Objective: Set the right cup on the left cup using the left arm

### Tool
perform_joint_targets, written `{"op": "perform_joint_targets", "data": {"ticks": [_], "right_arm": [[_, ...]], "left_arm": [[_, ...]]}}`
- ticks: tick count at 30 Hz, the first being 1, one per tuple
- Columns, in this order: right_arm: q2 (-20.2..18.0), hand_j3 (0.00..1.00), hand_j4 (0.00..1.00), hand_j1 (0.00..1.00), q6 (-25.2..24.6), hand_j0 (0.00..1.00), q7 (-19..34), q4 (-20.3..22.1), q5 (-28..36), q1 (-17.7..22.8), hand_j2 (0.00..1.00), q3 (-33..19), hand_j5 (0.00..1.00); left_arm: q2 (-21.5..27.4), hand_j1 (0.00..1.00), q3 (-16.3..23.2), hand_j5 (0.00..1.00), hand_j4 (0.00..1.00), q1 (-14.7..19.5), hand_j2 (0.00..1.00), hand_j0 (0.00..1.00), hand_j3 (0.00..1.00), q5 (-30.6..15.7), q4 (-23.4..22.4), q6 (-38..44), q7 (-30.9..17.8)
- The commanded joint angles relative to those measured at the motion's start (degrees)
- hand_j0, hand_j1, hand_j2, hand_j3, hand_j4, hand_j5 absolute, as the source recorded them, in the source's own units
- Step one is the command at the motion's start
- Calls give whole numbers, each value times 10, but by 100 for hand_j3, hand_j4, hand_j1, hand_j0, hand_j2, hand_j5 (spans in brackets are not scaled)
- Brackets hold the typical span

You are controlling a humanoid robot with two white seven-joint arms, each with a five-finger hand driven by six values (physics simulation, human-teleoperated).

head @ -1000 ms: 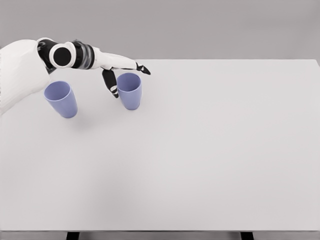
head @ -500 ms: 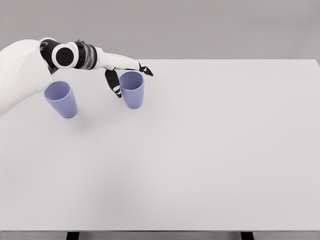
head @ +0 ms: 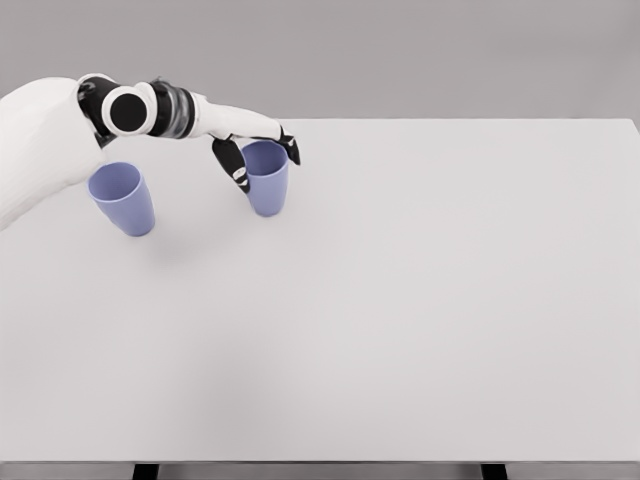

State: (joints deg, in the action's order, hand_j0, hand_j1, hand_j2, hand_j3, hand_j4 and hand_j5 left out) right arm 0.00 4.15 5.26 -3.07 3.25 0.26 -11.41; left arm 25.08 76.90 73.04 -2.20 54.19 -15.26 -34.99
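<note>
Two lilac-blue cups stand upright on the white table (head: 400, 300). The left cup (head: 124, 200) is near the table's left edge, under my left forearm. The right cup (head: 269, 190) stands a little further right and back. My left hand (head: 266, 166) is at this cup's rim: the thumb (head: 238, 172) presses on its left side, and the other fingers (head: 289, 148) curl round the back of the rim. The hand is shut on the right cup, whose base appears to rest on the table. My right arm is out of view.
The table's far edge runs just behind the two cups. The table's black legs show at the bottom edge. Nothing else is on the surface.
My left hand's fingers, stretched out over the cup's rim before, have curled down round its back. The thumb has closed onto its side. The cup has shifted slightly to the right.
</note>
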Motion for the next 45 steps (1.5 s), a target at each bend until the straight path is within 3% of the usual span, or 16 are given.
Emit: {"op": "perform_joint_targets", "data": {"ticks": [1,3,18,23,45], "right_arm": [[0,100,100,100,0,100,0,0,0,0,100,0,100],[0,100,100,100,1,100,0,0,0,1,100,1,100],[0,100,100,100,0,100,0,0,0,0,100,0,100],[0,100,100,100,0,100,0,0,0,0,100,0,100],[0,100,100,100,0,100,0,0,0,1,100,0,100]], "left_arm": [[1,69,-1,69,69,0,69,69,69,-2,5,1,0],[5,64,-1,64,64,2,64,64,64,-3,13,2,0],[67,61,-3,61,61,11,61,61,61,-4,95,7,0],[113,61,-3,61,61,17,61,61,61,-15,147,7,0],[261,59,-3,59,59,76,59,59,59,-32,270,1,0]]}}
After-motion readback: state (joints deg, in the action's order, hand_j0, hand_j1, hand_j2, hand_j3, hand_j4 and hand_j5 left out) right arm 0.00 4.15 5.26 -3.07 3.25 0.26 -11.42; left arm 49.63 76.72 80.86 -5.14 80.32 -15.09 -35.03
